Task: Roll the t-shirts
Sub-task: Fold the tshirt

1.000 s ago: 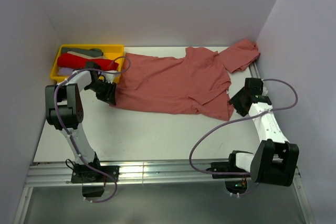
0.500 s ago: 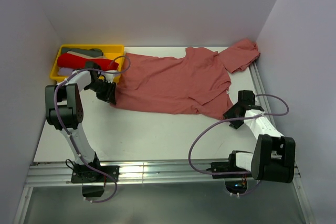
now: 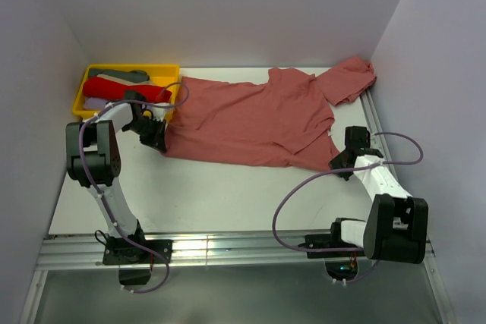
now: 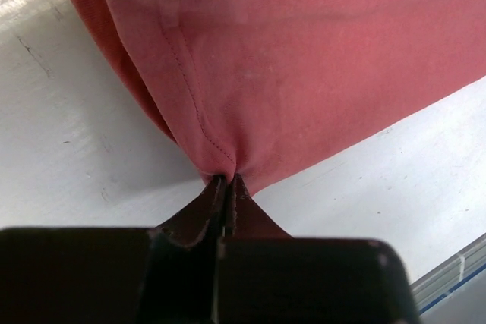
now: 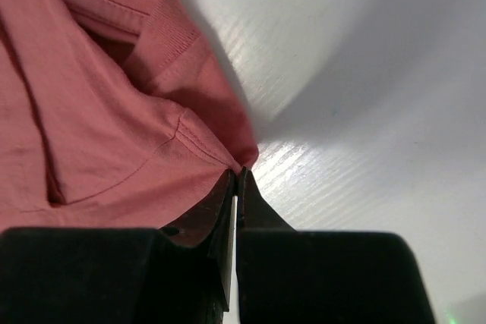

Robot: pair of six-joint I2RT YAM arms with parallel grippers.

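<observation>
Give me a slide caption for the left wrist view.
Left gripper shut on a stitched edge of the salmon t-shirt, bunching the cloth on the white table.

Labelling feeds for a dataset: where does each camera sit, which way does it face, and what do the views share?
Top external: above and behind the bases, looking down over the table; left arm and right arm show, plus t-shirt and yellow tray.
Left wrist: on the left arm, looking along the left tool, shut on the t-shirt's hem.
Right wrist: on the right arm, looking along the right tool, shut on a t-shirt corner.
Shared: the t-shirt appears in all three.
</observation>
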